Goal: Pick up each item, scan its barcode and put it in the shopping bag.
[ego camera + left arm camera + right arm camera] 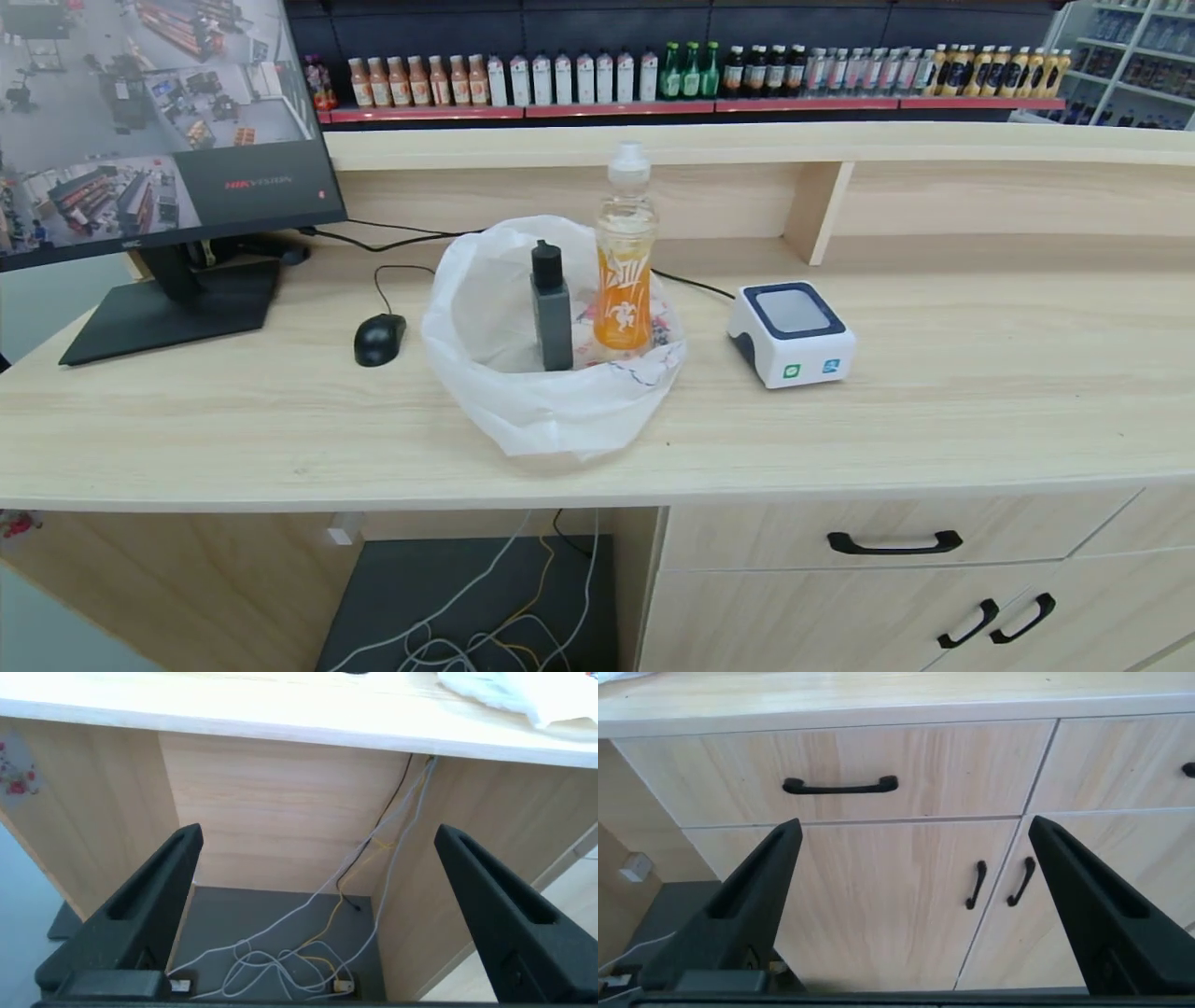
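**Inspector:** Report the state of your claws.

**Robot:** My left gripper point(320, 836) is released, jaws spread wide with nothing between them. It sits low, in front of the open recess under the counter point(980, 420), facing loose cables point(280, 957) on the floor. My right gripper point(913, 827) is equally spread and empty, low in front of the drawer point(906, 754) and the cupboard doors point(896, 905).

**Inspector:** Location of the goods?

**Robot:** The white shopping bag point(560, 411) sits mid-counter, mouth open. Two items stand upright inside it. A grey bottle point(553, 317) with a black cap is on the left. An orange drink bottle point(625, 280) with a white cap is just beside it on the right.

**Inspector:** Scanner?

**Robot:** The barcode scanner point(792, 333) rests on the counter to the right of the bag, near it but apart.

**Inspector:** Other fixtures?

**Robot:** A black mouse point(379, 338) lies near the bag on its left. A monitor point(149, 121) stands at the far left.
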Controlling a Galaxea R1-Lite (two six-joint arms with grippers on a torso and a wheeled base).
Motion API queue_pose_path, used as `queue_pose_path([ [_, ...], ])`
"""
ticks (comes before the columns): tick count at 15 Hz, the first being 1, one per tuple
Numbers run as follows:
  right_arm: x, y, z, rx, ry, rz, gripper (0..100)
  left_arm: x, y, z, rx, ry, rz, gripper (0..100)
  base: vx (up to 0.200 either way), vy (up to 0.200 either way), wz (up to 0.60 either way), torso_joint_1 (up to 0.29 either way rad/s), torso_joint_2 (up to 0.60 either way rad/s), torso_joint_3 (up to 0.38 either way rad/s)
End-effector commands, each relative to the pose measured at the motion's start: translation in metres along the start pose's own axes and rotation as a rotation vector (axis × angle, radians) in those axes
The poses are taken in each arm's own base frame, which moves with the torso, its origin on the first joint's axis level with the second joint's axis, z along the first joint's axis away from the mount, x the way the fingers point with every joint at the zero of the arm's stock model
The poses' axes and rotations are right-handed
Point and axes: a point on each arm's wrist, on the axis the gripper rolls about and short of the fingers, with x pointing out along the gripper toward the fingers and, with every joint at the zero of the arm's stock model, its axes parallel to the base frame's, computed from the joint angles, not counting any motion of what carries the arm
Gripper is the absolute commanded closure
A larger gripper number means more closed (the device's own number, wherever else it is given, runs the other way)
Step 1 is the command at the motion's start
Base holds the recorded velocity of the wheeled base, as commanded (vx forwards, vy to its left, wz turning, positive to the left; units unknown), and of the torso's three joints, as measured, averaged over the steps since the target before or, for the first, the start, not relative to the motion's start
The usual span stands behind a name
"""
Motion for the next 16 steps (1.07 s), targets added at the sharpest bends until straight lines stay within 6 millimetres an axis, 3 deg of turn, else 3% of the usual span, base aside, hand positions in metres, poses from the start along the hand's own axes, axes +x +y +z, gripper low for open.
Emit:
queue_pose_path([
  [1, 0.0000, 0.0000, 0.0000, 0.003, 0.000, 0.000, 0, 0.0000, 0.0000, -0.0002, -0.001, 0.000, 0.001, 0, 0.000, -0.200, 0.00, 0.002, 0.00, 0.002],
  [10, 0.0000, 0.0000, 0.0000, -0.002, 0.000, 0.000, 0, 0.0000, 0.0000, -0.0001, 0.000, -0.001, 0.001, 0, 0.000, -0.200, 0.00, 0.002, 0.00, 0.005],
  [16, 0.0000, 0.0000, 0.0000, -0.016, 0.000, 0.000, 0, 0.0000, 0.0000, -0.0002, 0.004, 0.000, 0.001, 0, 0.000, 0.000, 0.00, 0.000, 0.00, 0.000],
])
